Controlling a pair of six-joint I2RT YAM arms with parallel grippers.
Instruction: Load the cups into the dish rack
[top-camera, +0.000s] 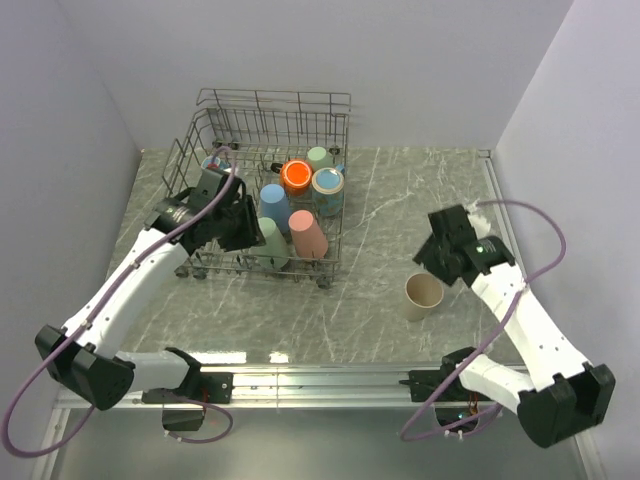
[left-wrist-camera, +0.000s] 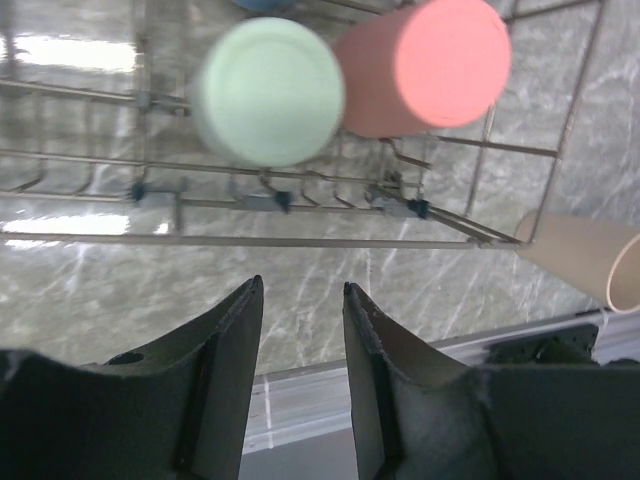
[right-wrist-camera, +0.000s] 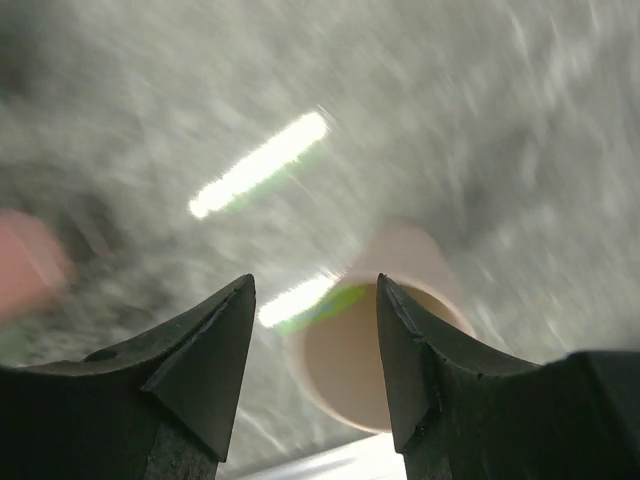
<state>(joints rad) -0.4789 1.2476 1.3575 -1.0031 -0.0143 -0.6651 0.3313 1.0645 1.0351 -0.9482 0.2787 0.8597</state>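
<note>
Over dish rack (top-camera: 275, 112) rim, left gripper (left-wrist-camera: 300, 288) parted, right gripper (right-wrist-camera: 315, 285) parted above beige cup (top-camera: 423, 296)

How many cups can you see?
8. In the dish rack: orange, far green, blue-rimmed mug, blue, pink, near green, and one partly hidden behind the left arm. A beige cup is on the table. More may be hidden.

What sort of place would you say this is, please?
Probably a robot test booth, not a kitchen: plain white walls box in a marble-look table, two arms are bolted to a rail at its near edge, and a wire rack holds cups.
</note>
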